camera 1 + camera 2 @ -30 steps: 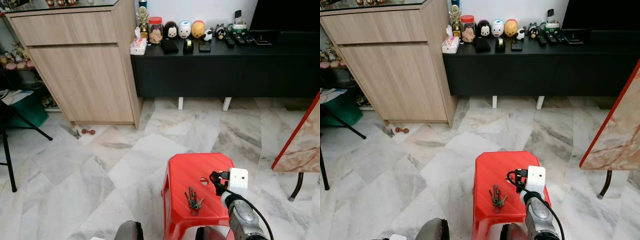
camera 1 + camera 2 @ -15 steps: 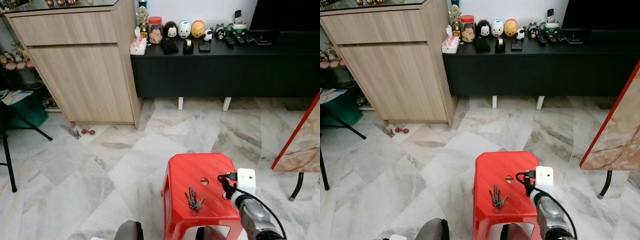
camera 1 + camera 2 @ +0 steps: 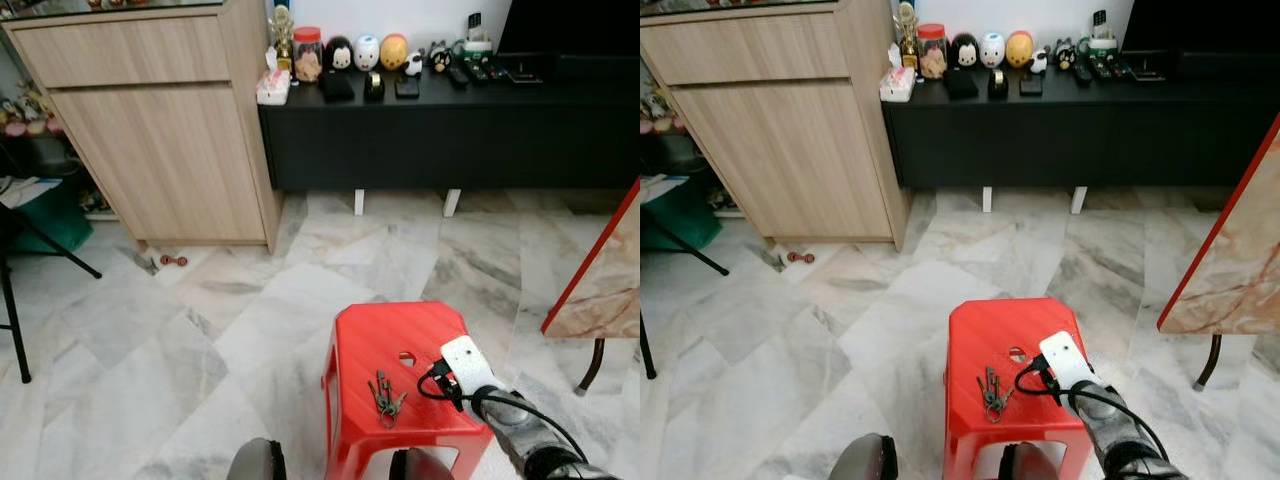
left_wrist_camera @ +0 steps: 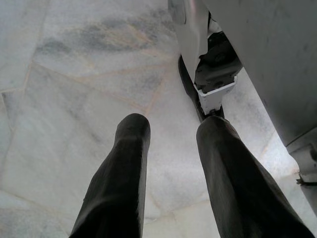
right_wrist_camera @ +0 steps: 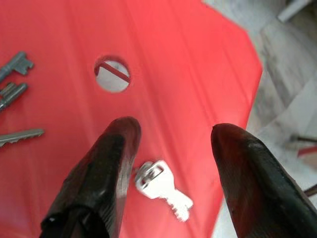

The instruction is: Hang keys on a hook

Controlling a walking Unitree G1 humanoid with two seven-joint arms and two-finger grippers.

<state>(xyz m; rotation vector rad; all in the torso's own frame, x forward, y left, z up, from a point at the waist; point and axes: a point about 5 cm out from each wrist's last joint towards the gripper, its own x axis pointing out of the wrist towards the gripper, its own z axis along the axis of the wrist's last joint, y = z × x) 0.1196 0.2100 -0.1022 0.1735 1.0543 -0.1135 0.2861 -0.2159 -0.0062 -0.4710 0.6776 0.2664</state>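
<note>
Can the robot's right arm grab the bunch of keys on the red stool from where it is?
Probably yes. The right gripper is open, over the red stool, and the keys lie bare on the seat just to its left, with nothing between them. One silver key of the bunch lies on the seat below its fingers.

- Stool (image 3: 400,345): bright red plastic, finely ribbed top, with a round hole near the centre.
- Keys (image 3: 385,396): dull grey metal bunch against the red.
- One key (image 5: 163,188) of the bunch: pale silver, shiny.
- Right gripper (image 5: 171,163): black fingers; silver arm carrying a white camera block with black cable.
- Left gripper (image 4: 171,148): black fingers, seen over grey-white marble.
- Floor (image 3: 150,340): white marble tiles with grey and tan veining.
- Cabinet (image 3: 160,130): light wood grain.
- Sideboard (image 3: 450,130): black, on white feet.
- Jar (image 3: 307,55): red lid.
- Leaning panel (image 3: 605,290): cream marble pattern with rust veins, red edge.
</note>
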